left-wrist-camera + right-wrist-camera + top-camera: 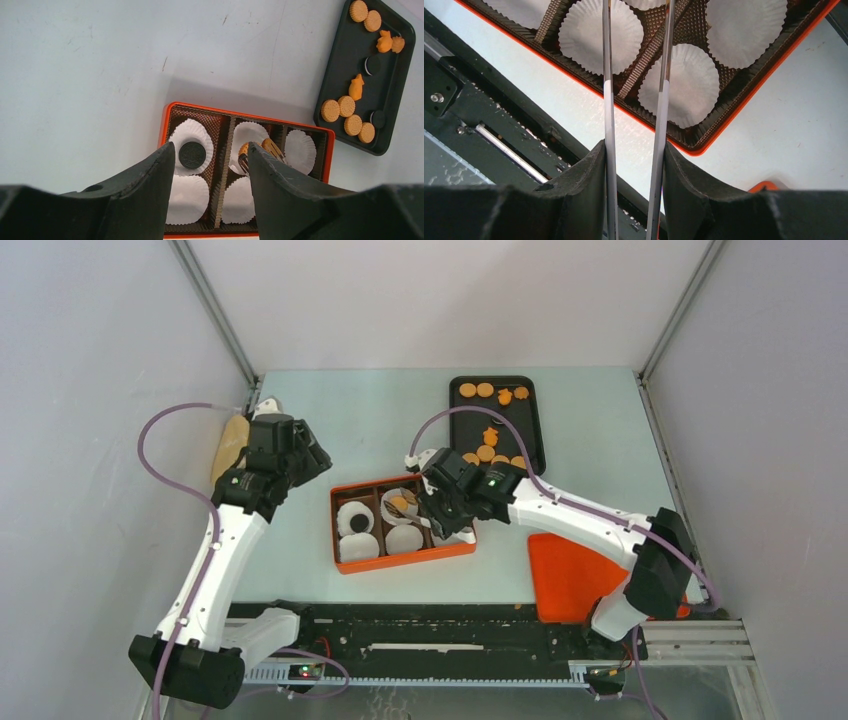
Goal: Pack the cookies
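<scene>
An orange box with brown compartments and white paper liners stands mid-table; it also shows in the left wrist view and the right wrist view. One black cookie lies in the far-left liner. My right gripper is shut on metal tongs, whose tips hold an orange cookie over the far-middle liner. Several orange and black cookies lie on a black tray behind. My left gripper is open and empty, left of the box.
An orange lid lies at the front right under the right arm. A tan oblong object lies by the left wall. A black rail runs along the near table edge.
</scene>
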Available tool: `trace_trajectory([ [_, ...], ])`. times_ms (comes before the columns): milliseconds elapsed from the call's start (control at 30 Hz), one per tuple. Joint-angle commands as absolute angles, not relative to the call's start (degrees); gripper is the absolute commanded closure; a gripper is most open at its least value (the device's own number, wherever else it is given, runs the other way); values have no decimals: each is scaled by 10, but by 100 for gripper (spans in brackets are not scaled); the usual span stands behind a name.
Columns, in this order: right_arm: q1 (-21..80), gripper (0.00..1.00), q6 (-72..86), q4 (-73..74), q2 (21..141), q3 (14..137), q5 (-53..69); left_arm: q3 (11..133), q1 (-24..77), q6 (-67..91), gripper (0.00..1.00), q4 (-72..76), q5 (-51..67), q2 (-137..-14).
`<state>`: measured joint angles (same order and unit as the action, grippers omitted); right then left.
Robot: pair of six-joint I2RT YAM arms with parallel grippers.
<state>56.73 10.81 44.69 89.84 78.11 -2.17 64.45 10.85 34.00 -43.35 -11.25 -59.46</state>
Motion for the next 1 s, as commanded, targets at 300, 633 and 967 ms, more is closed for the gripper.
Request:
trace_trajectory([
  [300, 569, 54, 109, 419, 910, 822, -71, 634, 98, 325, 38, -413, -99, -585],
  [633, 565, 48, 108, 428, 903, 843, -71, 634, 98, 324, 37, -414, -88, -578],
  [967, 514, 59, 112, 443, 817, 862, -165, 640, 98, 324, 37, -407, -80, -581],
])
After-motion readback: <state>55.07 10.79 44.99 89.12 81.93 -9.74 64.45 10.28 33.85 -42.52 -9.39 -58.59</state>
